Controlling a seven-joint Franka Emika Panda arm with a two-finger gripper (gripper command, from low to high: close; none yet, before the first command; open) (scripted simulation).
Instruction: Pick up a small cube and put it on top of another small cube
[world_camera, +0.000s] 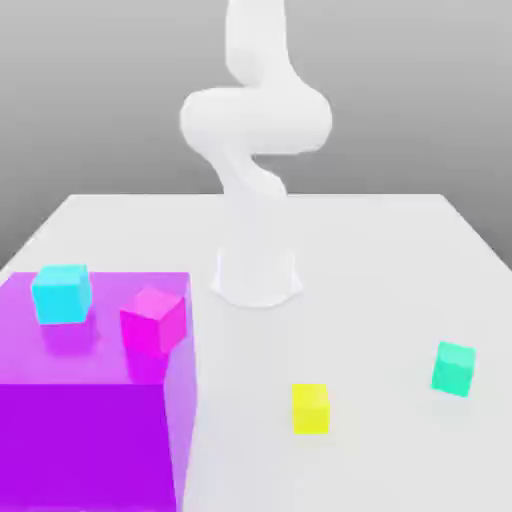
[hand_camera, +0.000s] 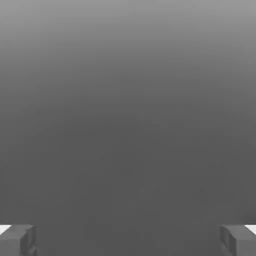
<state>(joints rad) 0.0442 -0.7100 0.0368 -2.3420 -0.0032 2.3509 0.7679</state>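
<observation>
1. While nothing is yet being lifted, the small teal-green cube (world_camera: 454, 368) is resting on the bench (world_camera: 380, 250), toward the exterior view's right, well apart from every other object.
2. A yellow cube (world_camera: 311, 408) of about the same size is lying on the bench toward the exterior view's left of the teal one, near but not touching; it is being judged the likely base for the stack, since both are sitting free at bench level.
3. A large magenta block (world_camera: 90, 400) is occupying the exterior view's left corner, with a sky-blue cube (world_camera: 62, 293) and a tilted pink cube (world_camera: 154, 320) being carried on its top; these are raised and look less convenient to reach.
4. The arm (world_camera: 255, 120) is being held upright over its base, away from all cubes.
5. In the hand view, the end effector (hand_camera: 128, 240) is being kept released, its fingers (hand_camera: 17, 240) spread wide with nothing between them, presumably so that it can be lowered around a cube.
6. The task is being judged as barely begun: an approach above the teal cube is still needed.
</observation>
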